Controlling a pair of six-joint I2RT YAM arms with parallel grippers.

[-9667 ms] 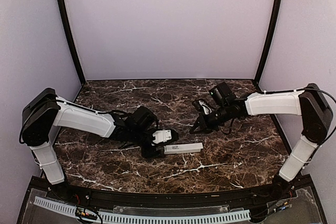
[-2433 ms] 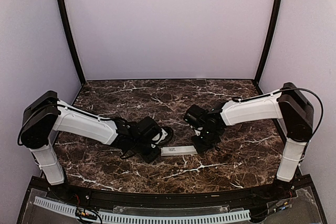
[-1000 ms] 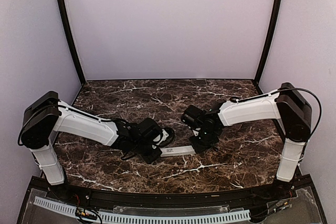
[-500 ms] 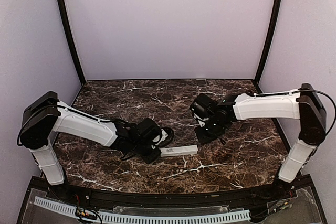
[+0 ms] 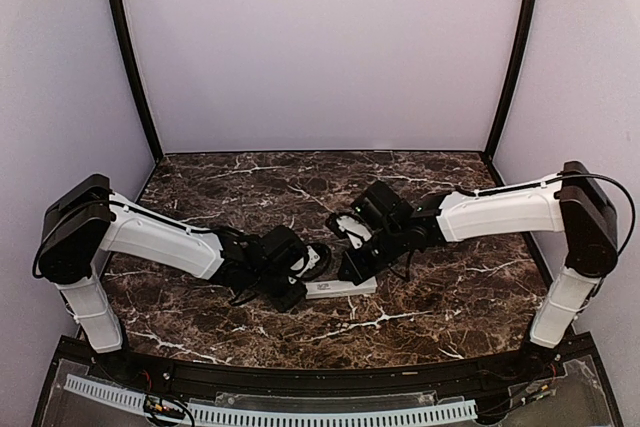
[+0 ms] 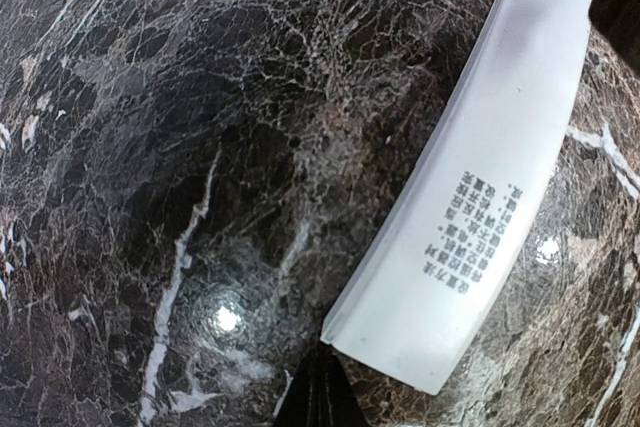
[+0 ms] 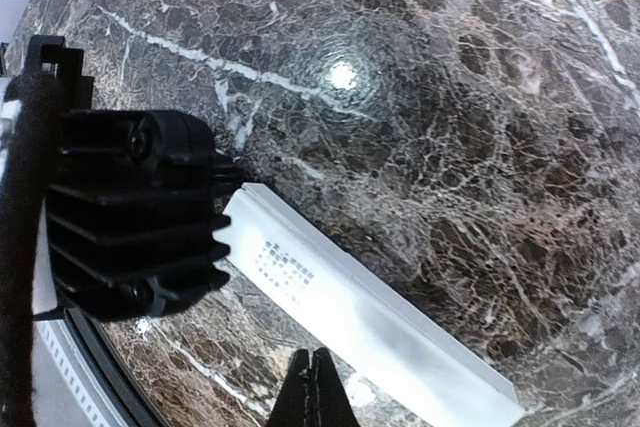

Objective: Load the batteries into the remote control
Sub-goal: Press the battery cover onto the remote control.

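Observation:
The remote control (image 5: 341,288) is a slim white bar lying flat on the marble table, printed face up (image 6: 470,207). My left gripper (image 5: 301,290) is low on the table with its shut tips (image 6: 320,392) just off the remote's left end corner, holding nothing. My right gripper (image 5: 348,273) hovers over the remote's middle. Its tips (image 7: 316,387) are shut and empty, and in the right wrist view they lie beside the remote's (image 7: 360,317) long edge. No batteries are in view.
The dark marble table (image 5: 430,297) is walled by lilac panels with black corner posts (image 5: 128,57). The left gripper's black body (image 7: 130,217) sits against the remote's left end. A black rail (image 5: 300,379) runs along the near edge.
My right gripper drew back from the remote's right end, then swung left and down over the remote's middle. The left gripper has shut and turned, staying near the remote's left end.

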